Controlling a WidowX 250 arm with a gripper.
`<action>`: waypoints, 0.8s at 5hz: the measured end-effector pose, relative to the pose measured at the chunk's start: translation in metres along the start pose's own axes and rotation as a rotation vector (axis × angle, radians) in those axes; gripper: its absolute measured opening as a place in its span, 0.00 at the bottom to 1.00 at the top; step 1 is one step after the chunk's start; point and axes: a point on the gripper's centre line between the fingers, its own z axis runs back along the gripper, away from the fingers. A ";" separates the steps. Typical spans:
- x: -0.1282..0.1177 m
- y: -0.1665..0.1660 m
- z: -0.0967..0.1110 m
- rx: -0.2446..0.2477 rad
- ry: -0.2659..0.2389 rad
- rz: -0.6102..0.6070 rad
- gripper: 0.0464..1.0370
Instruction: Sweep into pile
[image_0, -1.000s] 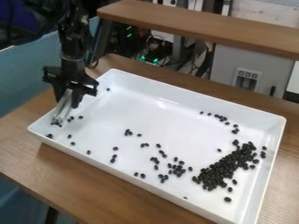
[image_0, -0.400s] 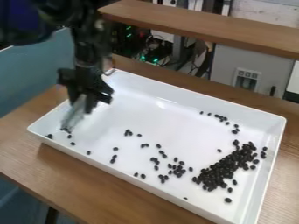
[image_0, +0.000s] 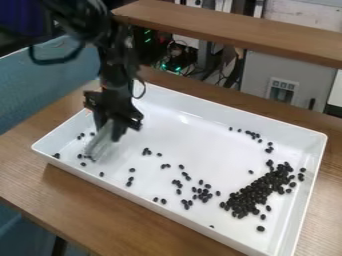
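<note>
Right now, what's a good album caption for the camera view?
White tray, black beans heaped and scattered, gripper holding a pale tool.

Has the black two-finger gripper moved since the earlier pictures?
Yes, the gripper moved rightward in the view, away from the left corner of the white rectangular tray.

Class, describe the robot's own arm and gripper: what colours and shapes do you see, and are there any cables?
The arm is black, built of narrow jointed segments. The gripper is also black, with a wide, blocky body and two fingers. A thick dark cable loops out beside the upper arm.
</note>
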 end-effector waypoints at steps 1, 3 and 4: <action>0.006 0.000 -0.010 0.003 0.037 0.015 0.35; 0.006 -0.045 -0.003 -0.050 0.060 -0.057 0.35; 0.001 -0.076 0.002 -0.094 0.081 -0.105 0.35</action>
